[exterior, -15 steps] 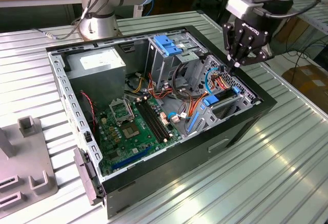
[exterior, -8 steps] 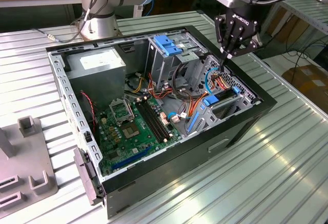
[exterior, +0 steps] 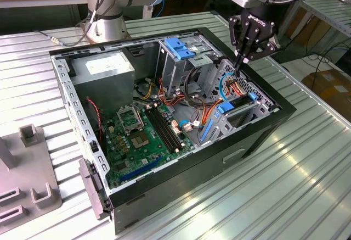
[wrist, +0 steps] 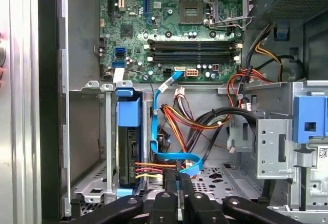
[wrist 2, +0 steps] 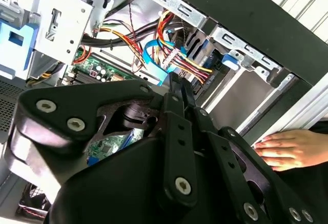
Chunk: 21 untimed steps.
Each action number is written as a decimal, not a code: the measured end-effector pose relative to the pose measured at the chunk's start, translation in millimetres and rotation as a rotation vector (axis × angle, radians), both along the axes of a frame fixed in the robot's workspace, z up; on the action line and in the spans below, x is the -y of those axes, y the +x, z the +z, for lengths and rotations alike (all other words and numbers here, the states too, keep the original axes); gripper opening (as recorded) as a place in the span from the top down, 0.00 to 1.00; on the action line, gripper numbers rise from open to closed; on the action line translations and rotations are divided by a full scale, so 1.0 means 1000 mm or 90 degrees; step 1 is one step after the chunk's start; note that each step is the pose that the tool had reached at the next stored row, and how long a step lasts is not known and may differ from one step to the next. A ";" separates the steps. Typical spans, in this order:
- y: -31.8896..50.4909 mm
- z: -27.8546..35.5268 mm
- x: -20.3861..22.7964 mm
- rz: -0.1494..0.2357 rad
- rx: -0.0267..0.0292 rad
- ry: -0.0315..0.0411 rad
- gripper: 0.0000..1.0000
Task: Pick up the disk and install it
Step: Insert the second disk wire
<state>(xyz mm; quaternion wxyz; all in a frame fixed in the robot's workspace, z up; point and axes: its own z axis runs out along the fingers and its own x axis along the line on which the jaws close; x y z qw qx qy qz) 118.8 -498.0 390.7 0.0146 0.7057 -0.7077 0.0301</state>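
The disk (wrist: 127,152) stands on edge in the case's drive bay, framed by its blue carrier (wrist: 128,114), with red, yellow and black power wires (wrist: 148,170) running to its end. In the exterior view the disk's blue carrier (exterior: 226,107) sits in the bay at the case's right. My gripper (exterior: 239,60) hangs just above that bay, fingers pressed together with nothing seen between them. In both wrist views its fingertips (wrist: 178,179) (wrist 2: 177,80) sit beside the blue data cable (wrist: 174,156) (wrist 2: 154,60), a short way from the disk.
The open black computer case (exterior: 263,133) lies on a ribbed metal table. Inside are the green motherboard (exterior: 145,135), a grey power-supply box (exterior: 104,67) and an upright metal cage with a blue top (exterior: 181,48). A person's hand (wrist 2: 287,149) rests on the table's edge.
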 end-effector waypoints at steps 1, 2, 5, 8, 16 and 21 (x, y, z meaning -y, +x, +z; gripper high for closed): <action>0.0000 -0.0001 -0.0024 0.000 0.0000 -0.0011 0.83; 0.0000 -0.0003 -0.0042 0.000 0.0000 -0.0041 0.83; -0.0007 -0.0016 -0.0063 0.000 0.0011 -0.0219 0.83; -0.0015 -0.0025 -0.0091 0.000 0.0029 -0.0411 0.83; -0.0050 -0.0100 -0.0189 0.001 0.0070 -0.0903 0.75; -0.0007 -0.0181 -0.0227 0.001 0.0070 -0.1060 0.76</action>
